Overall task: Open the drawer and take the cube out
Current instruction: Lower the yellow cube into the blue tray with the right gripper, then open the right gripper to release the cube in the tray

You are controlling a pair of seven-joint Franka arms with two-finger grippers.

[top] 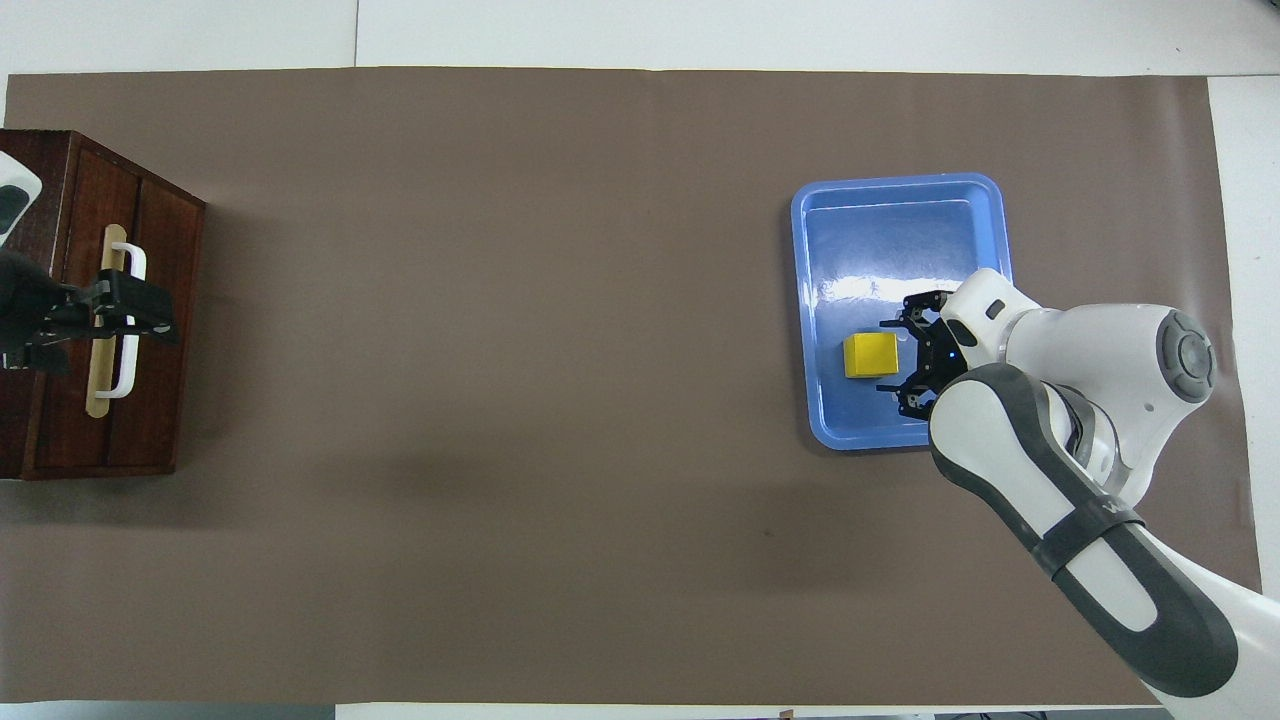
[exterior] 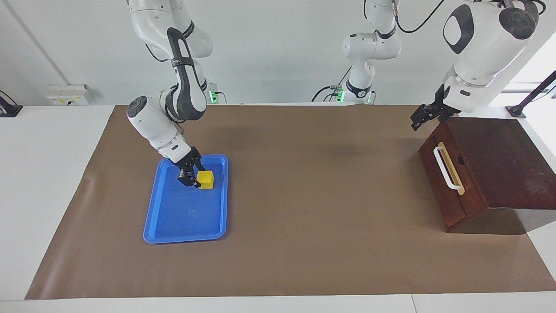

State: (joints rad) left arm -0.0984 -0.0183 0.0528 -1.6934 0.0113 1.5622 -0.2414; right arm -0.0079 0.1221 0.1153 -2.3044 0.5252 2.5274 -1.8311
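We set the yellow cube (exterior: 206, 178) in the blue tray (exterior: 173, 226), our right gripper (exterior: 190, 177) spread just beside it, releasing. Our left gripper (exterior: 423, 116) hung spread above the closed drawer (exterior: 443, 182), well apart from the tray.

No legible text or labels

arm shells: glossy white, rounded segments
joints: dark grey bands and round grey end caps
right arm (top: 1080, 520): grey strap-like band with pale lettering – unreadable
left gripper (exterior: 423, 116): black, angular
right gripper (exterior: 191, 174): black linkage
cables: black, looping by the upper links
bases: green lights
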